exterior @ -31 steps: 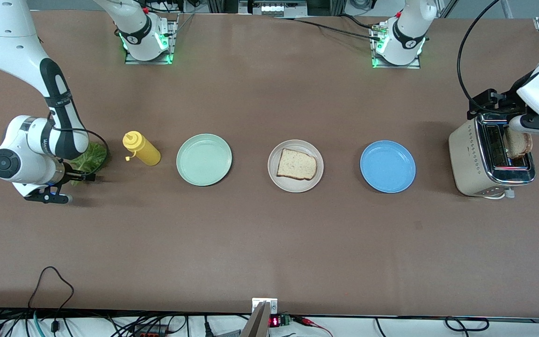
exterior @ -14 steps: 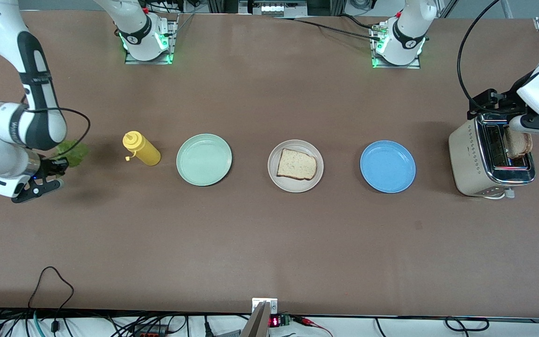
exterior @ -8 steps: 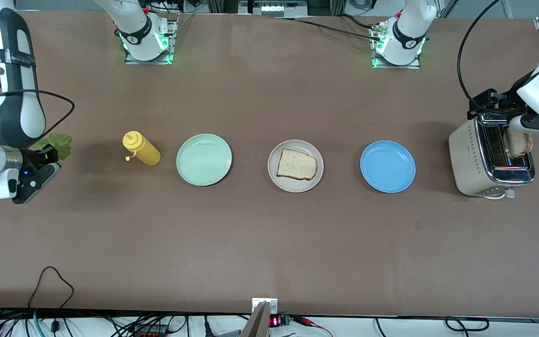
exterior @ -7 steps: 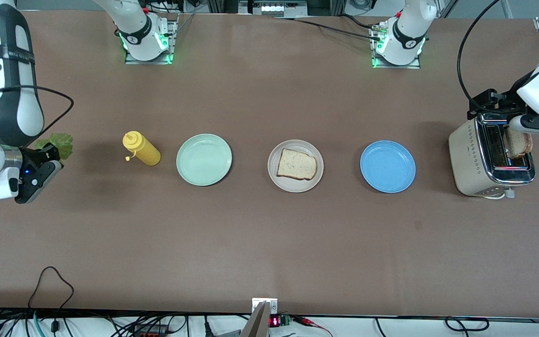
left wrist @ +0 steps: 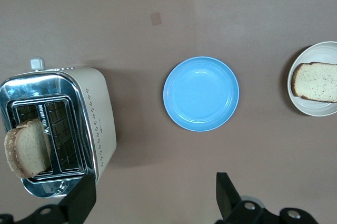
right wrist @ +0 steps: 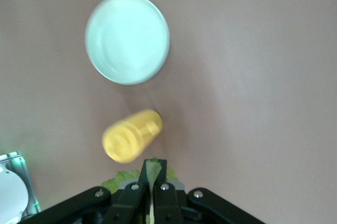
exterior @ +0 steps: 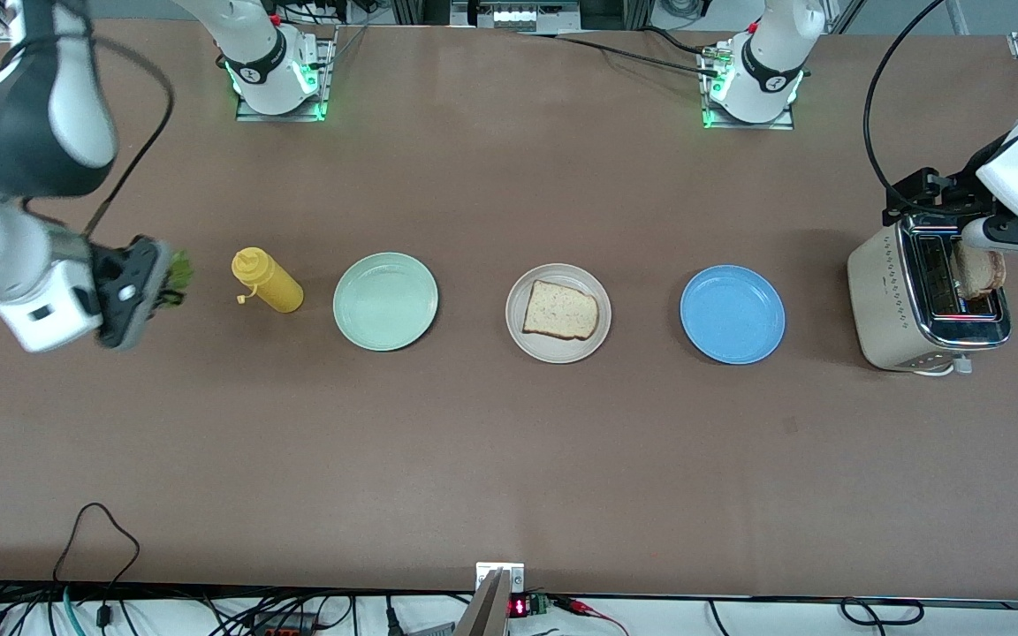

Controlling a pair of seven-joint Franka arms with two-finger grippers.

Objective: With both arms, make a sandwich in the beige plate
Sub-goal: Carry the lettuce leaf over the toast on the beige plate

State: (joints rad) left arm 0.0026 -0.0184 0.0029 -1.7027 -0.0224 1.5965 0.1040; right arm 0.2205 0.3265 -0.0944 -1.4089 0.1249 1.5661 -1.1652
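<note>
The plates and bottle lie in one row at much the same nearness. The beige plate [exterior: 558, 344] sits mid-table between the mint-green plate [exterior: 385, 301] and the blue plate [exterior: 733, 314], carrying one bread slice [exterior: 561, 311]. The right gripper [exterior: 169, 281], fingers clamped on a lettuce leaf [right wrist: 154, 170], hangs in the air beside the yellow bottle [exterior: 267, 281]. The left gripper [left wrist: 152, 197] (fingers spread wide, holding nothing) waits above the toaster [exterior: 902, 305], which holds a second bread slice [left wrist: 27, 148].

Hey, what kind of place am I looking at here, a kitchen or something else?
Most likely a robotics lab bench staged as a mock kitchen: arm bases bolted to a brown table, loose cables along its edge, a toaster and a row of plates.
</note>
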